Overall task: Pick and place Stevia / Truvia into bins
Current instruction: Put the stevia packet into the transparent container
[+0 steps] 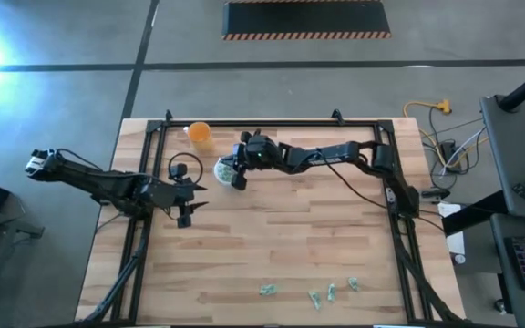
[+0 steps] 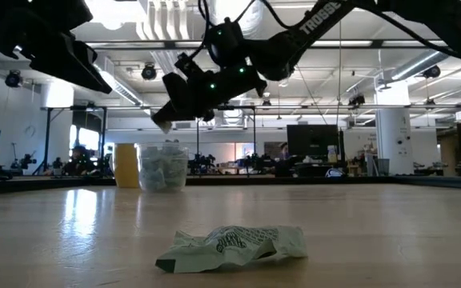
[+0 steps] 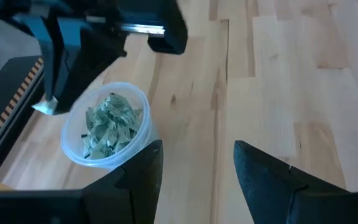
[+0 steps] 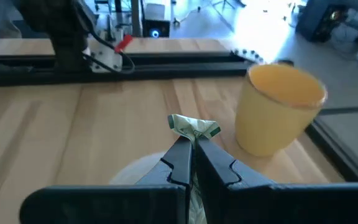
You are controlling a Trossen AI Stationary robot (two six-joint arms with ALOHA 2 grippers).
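Observation:
The clear plastic cup (image 1: 222, 169) stands on the table's far part and holds several green-and-white Stevia sachets (image 3: 109, 124). My right gripper (image 4: 193, 144) hovers just over the cup's rim (image 2: 163, 146), shut on one crumpled sachet (image 4: 194, 127). My left gripper (image 3: 194, 163) is open and hangs above bare wood just on the near side of the cup. More loose sachets (image 1: 315, 297) lie flat near the table's near edge, and one (image 2: 234, 243) is close in the low view. My right gripper pinches a crumpled sachet between its two fingertips (image 4: 180, 151). The sachet's bunched end (image 4: 197, 129) sticks out past the tips. The fingers slant down from the table's right side. The sachet is lifted clear, above the clear cup.
An orange cup (image 1: 200, 134) stands upright at the far edge, just to the left of and beyond the clear cup. A black frame rail (image 1: 272, 121) runs along the far edge. Open wood lies between the cups and the near-edge sachets.

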